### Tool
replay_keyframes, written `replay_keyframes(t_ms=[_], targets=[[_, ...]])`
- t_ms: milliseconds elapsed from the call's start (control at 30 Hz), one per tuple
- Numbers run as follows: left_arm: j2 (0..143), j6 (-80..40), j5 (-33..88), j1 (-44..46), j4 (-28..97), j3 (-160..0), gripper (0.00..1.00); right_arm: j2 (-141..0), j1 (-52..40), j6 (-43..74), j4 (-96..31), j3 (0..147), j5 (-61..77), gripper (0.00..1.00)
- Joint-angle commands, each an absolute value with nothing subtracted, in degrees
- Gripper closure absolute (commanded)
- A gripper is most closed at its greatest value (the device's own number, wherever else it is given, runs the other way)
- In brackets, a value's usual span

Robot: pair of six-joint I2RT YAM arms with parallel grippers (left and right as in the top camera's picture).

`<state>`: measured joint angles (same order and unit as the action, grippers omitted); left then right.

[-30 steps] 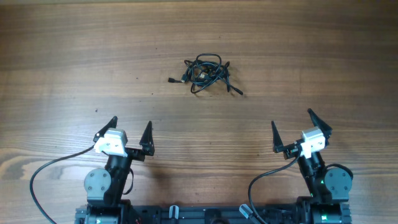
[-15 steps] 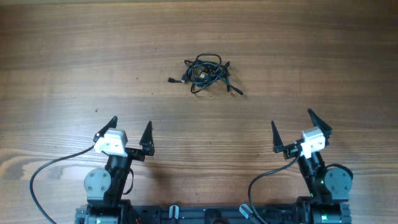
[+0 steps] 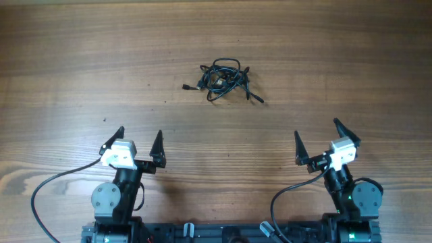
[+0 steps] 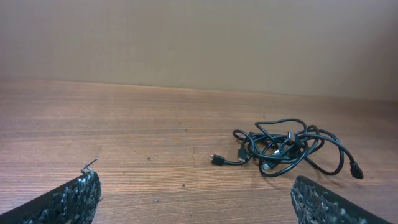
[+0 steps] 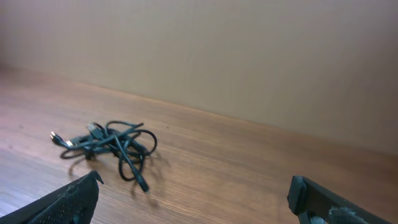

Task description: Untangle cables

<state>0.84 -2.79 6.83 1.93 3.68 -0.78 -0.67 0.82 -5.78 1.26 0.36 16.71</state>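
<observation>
The cables (image 3: 223,81) lie as one small black knot on the wooden table (image 3: 81,61), a little behind its middle, with plug ends sticking out left and right. In the left wrist view the cables (image 4: 287,147) sit ahead and to the right; in the right wrist view the cables (image 5: 113,147) sit ahead and to the left. My left gripper (image 3: 139,143) stands open near the front edge, well short of the knot. My right gripper (image 3: 317,140) is open too, at the front right. Nothing is between either pair of fingers.
Thin black wires loop from both grippers back beside the arms. A plain beige wall (image 4: 199,37) rises behind the far edge of the table.
</observation>
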Motion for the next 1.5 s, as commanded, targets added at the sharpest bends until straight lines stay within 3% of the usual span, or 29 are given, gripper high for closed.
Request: replay_keyframes(t_ms=[0, 167, 500, 733, 1100, 1333, 1467], targets=[[0.4, -1.9, 6.1, 2.1, 3.9, -0.3, 0.00, -0.5, 1.1, -2.0, 1.4, 0.3, 17.4, 0.00], [0.8, -2.0, 13.1, 2.1, 3.2, -0.3, 0.00, -2.5, 1.1, 4.7, 1.4, 0.6, 21.5, 0.00], [7.2, -9.5, 14.3, 2.1, 2.2, -3.7, 0.00, -20.2, 1.1, 4.5, 0.7, 11.7, 29.4, 0.00], [21.4, -14.4, 21.5, 2.1, 7.9, -14.6, 0.00, -33.0, 1.1, 7.7, -1.2, 20.6, 37.8, 0.00], [49.7, -17.6, 28.7, 2.1, 12.3, -40.4, 0.00, -48.1, 1.1, 2.5, -29.0, 46.7, 45.4, 0.00], [77.0, -16.7, 29.1, 2.1, 36.9, -84.1, 0.00, -69.7, 1.1, -8.0, -59.4, 78.1, 44.4, 0.00], [83.5, -16.8, 29.8, 2.1, 42.9, -94.7, 0.00, -80.8, 1.1, -8.8, -66.6, 91.3, 43.4, 0.00]])
